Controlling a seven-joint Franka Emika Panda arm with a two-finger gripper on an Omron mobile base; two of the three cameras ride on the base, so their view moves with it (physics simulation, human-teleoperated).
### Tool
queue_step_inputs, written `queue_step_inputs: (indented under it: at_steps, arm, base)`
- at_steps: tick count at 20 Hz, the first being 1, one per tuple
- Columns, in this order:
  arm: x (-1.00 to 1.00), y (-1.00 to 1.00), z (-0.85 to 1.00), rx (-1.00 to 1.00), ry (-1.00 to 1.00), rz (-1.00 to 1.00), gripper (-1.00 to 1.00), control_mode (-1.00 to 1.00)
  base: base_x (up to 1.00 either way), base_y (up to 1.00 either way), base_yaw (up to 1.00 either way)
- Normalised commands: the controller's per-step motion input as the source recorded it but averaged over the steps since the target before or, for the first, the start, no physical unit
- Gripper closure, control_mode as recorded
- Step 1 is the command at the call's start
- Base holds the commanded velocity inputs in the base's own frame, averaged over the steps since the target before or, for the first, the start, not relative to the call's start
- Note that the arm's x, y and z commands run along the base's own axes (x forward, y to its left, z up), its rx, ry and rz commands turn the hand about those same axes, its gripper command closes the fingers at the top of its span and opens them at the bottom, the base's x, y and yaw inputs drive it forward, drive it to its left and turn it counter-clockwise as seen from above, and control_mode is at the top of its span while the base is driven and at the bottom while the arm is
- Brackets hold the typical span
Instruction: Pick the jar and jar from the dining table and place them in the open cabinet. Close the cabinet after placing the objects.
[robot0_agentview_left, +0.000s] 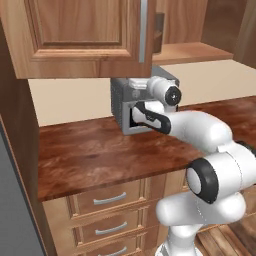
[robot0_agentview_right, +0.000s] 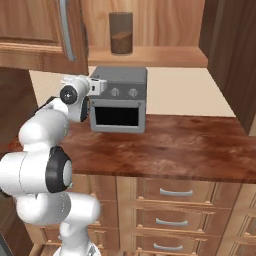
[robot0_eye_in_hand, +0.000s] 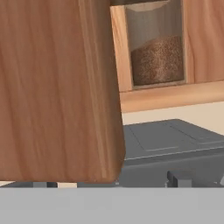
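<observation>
A slim, straight jar (robot0_agentview_right: 121, 33) with light-brown powder stands upright on the shelf (robot0_agentview_right: 150, 56) of the open cabinet. In the hand view the jar (robot0_eye_in_hand: 157, 48) is at the upper right, past the edge of the cabinet door (robot0_eye_in_hand: 57, 87). My gripper (robot0_agentview_right: 99, 86) hovers over the top left corner of the grey oven, just below that door (robot0_agentview_left: 80, 35). It is open and holds nothing; two fingertips rise at the bottom of the hand view. The dining table is out of view.
A grey oven (robot0_agentview_right: 119, 100) sits on the wood counter (robot0_agentview_right: 170, 145), directly under the cabinet. Drawers with horizontal handles (robot0_agentview_right: 175, 192) run below the counter. The cabinet's left door (robot0_agentview_right: 232, 55) stands open on the left.
</observation>
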Motion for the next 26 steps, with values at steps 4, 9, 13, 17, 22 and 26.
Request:
queue_step_inputs:
  at_steps: [4, 9, 13, 17, 22, 26]
  arm:
    - [0.82, 0.0, 0.54, 0.0, 0.22, 0.0, -1.0, -1.0]
    - [0.73, 0.0, 0.45, 0.0, 0.21, 0.0, -1.0, -1.0]
    - [0.65, 0.0, 0.22, 0.0, 0.23, 0.0, -1.0, -1.0]
    - [0.22, 0.0, 0.02, 0.0, 0.19, -0.02, -1.0, -1.0]
    - [-0.99, -0.01, 0.0, 0.0, 0.03, -0.04, -1.0, -1.0]
    - [-1.0, -0.18, 0.0, 0.0, -0.03, 0.0, -1.0, -1.0]
  base:
    - [0.0, 0.0, 0.0]
    - [0.0, 0.0, 0.0]
    - [0.0, 0.0, 0.0]
    - [0.0, 0.0, 0.0]
    - [0.0, 0.0, 0.0]
    - [0.0, 0.0, 0.0]
